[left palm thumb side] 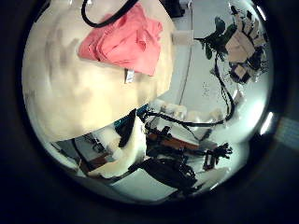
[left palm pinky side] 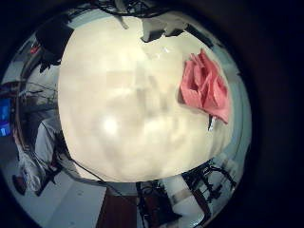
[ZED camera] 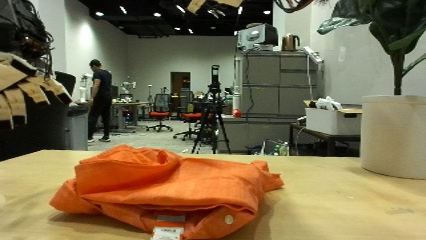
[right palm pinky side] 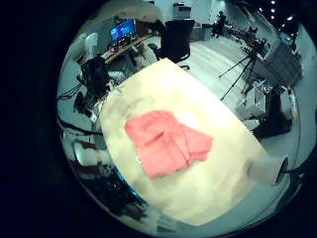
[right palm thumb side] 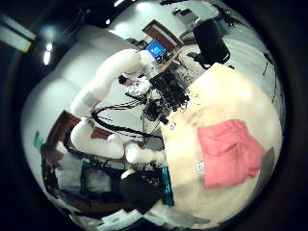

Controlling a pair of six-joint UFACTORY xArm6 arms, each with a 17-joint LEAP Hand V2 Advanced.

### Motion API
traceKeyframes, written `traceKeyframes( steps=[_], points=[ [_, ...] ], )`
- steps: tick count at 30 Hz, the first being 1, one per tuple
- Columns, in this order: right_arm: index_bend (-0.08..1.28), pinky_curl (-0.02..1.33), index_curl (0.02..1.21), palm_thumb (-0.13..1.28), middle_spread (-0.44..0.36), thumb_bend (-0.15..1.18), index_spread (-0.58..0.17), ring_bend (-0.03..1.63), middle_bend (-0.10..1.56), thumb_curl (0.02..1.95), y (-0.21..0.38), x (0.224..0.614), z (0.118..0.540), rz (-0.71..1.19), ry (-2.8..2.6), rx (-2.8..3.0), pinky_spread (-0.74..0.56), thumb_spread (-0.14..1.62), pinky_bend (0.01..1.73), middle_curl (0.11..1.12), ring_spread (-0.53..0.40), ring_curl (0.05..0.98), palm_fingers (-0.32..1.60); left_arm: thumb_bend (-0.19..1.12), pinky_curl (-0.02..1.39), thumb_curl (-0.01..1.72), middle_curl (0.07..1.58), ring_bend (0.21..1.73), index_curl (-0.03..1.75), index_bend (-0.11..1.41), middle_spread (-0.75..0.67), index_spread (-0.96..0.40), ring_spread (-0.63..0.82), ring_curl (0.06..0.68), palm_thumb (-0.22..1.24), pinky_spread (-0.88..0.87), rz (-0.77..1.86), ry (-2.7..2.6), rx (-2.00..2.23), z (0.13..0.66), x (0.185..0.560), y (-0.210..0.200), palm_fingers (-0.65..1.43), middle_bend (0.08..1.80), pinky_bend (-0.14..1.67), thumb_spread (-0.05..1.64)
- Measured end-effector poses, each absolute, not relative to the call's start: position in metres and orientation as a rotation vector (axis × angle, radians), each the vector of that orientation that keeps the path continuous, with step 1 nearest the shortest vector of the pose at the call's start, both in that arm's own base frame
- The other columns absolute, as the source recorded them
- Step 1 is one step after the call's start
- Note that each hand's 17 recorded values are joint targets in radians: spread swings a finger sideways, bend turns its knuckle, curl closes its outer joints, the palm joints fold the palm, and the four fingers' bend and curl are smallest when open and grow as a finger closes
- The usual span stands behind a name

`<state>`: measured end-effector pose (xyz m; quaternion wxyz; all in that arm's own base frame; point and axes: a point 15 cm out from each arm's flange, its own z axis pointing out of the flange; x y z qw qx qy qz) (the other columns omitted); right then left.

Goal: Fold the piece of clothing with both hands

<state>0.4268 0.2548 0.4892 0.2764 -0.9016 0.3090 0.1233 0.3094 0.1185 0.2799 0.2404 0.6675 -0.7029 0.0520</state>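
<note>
An orange piece of clothing (ZED camera: 173, 185) lies bunched and partly folded on the light wooden table (ZED camera: 346, 200), with a white label at its near edge. No hand touches it. Both palm cameras look down on it from well above: the clothing (left palm pinky side: 204, 85) (left palm thumb side: 121, 42) lies near one table edge, and the clothing (right palm pinky side: 166, 141) (right palm thumb side: 234, 152) shows whole with bare table around it. A hand (left palm thumb side: 245, 42) with spread, straight fingers hangs high up beside a plant. Only fingertips of a hand (ZED camera: 213, 5) show at the outside view's top edge.
A large white plant pot (ZED camera: 393, 135) stands on the table beyond the clothing, also seen as the pot (right palm pinky side: 265, 169). The table's edges drop off on all sides. Tripods, chairs and cabinets stand in the room behind.
</note>
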Motion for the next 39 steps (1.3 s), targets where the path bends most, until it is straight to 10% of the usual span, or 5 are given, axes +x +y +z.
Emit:
traceKeyframes(
  steps=[16, 39],
  points=[
    [0.18, 0.29, 0.32, 0.25, 0.076, -0.05, -0.428, 0.35, 0.21, 0.26, 0.058, 0.338, 0.482, -0.028, 1.491, -2.706, 0.44, 1.09, 0.42, 0.3, 0.259, 0.212, -0.01, -0.03, 0.29, 0.32, 0.2, 0.27, 0.26, 0.15, 0.42, -0.01, 0.61, 0.23, 0.29, 0.59, -0.064, -2.138, 1.826, 0.334, 0.297, 0.013, -0.08, 0.17, 0.19, 1.13],
    [0.19, 0.29, 0.31, 0.16, 0.11, -0.01, -0.386, 0.24, 0.18, 0.25, 0.037, 0.245, 0.406, 0.136, 1.88, -2.553, 0.4, 1.08, 0.29, 0.29, 0.279, 0.214, 0.01, -0.02, 0.3, 0.31, 0.22, 0.29, 0.25, 0.15, 0.44, 0.02, 0.6, 0.236, 0.27, 0.59, -0.13, -2.13, 1.989, 0.329, 0.26, -0.015, -0.07, 0.17, 0.2, 1.1]
  ],
)
